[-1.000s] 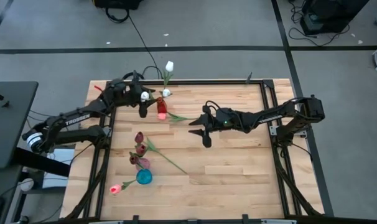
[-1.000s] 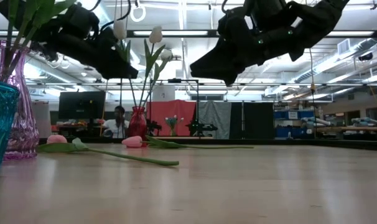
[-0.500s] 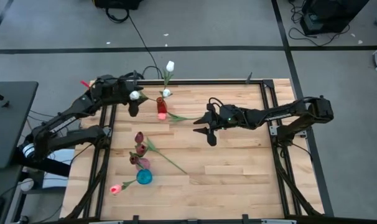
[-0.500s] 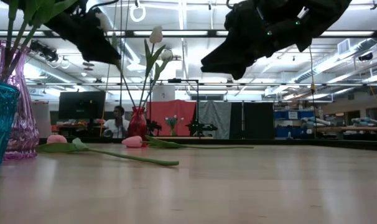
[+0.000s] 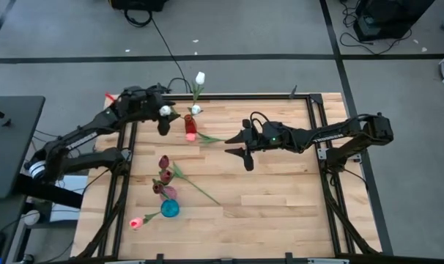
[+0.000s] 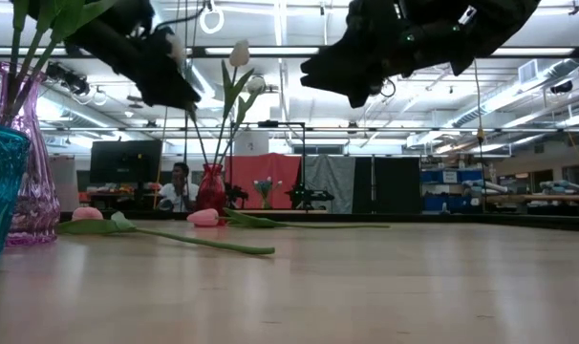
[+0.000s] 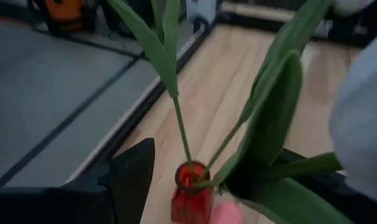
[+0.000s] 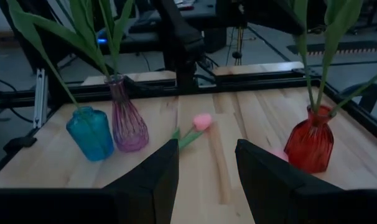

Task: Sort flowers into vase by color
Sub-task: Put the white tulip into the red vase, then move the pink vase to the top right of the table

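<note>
L arm: left gripper (image 5: 163, 125) hangs just beside the red vase (image 7: 190, 196) at the far-left part of the table (image 5: 280, 213). Its jaws stand wide apart and we see nothing pinched. A white tulip (image 5: 164, 111) has its head right against this gripper. Its stem seems to run down into the red vase mouth with two other white ones, and one leaf crosses a finger in the wrist view.

R arm: right gripper (image 8: 207, 180) hovers mid-table, near the red vase. Fingers are parted, nothing between them.

Our judgement: the white tulip looks placed but not yet clear of the gripper.

Risks from here:
- If that leaf snags on a finger as the L arm backs off, the tulip could lift out of the vase or flop over the rim.
- The red vase is small and narrow, w/ tall stems. A side pull on a stem or a nudge from a finger could tip it.
- A pink tulip (image 6: 203, 218) lies on the wood just beside the vase foot. A low pass could sweep it, or a grab for it could hit the vase.
- Both arms are near the same vase. If both move in at once, they could clash.
- Another pink tulip (image 5: 136, 222) lies mid-left, behind the teal vase (image 8: 92, 134) and purple vase (image 8: 127, 124). A poor approach might push it away or hit the glass.
</note>
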Tool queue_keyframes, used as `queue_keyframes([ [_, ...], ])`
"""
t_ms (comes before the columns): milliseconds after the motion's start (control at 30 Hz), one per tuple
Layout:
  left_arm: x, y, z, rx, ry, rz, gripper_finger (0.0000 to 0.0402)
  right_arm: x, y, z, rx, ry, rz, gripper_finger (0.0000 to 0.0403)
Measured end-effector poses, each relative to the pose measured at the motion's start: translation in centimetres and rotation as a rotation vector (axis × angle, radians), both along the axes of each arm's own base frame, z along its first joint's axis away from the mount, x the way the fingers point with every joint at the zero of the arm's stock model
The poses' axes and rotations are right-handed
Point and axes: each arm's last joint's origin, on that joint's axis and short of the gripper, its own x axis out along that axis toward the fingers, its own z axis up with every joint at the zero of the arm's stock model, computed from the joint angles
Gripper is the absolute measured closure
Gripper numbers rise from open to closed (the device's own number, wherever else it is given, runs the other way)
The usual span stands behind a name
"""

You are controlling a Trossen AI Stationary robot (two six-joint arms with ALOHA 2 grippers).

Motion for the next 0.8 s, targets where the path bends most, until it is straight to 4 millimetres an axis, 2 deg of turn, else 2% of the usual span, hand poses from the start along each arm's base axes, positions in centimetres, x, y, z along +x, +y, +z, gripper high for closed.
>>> queue_keyframes([
  [133, 0.8, 0.7, 0.3, -0.032, 0.115, -0.035, 0.0114, 0.0, 0.0, -0.1, -0.006, 0.009, 0.002, 0.0232],
  [333, 1.2, 1.3, 0.7, -0.085, 0.354, -0.073, 0.0062, 0.0, -0.1, -0.2, -0.011, 0.016, 0.0, 0.0232],
  [400, 1.3, 1.3, 0.7, -0.083, 0.439, -0.082, 0.0058, -0.1, -0.1, -0.2, -0.003, 0.022, -0.002, 0.0232],
  [467, 1.8, 1.4, 0.8, -0.087, 0.473, -0.084, 0.0074, -0.1, 0.0, -0.2, -0.001, 0.024, 0.002, 0.0232],
  [567, 1.9, 1.2, 1.2, -0.09, 0.514, -0.112, 0.0123, 0.0, 0.1, -0.2, 0.001, 0.024, 0.011, 0.0232],
  [700, 1.3, 1.2, 2.6, -0.049, 0.598, -0.048, 0.0197, 0.0, 0.2, -0.2, 0.014, 0.025, 0.031, 0.0232],
  [800, 0.5, 1.0, 4.4, -0.035, 0.603, -0.014, 0.0235, 0.0, 0.2, -0.3, 0.016, 0.026, 0.035, 0.0232],
])
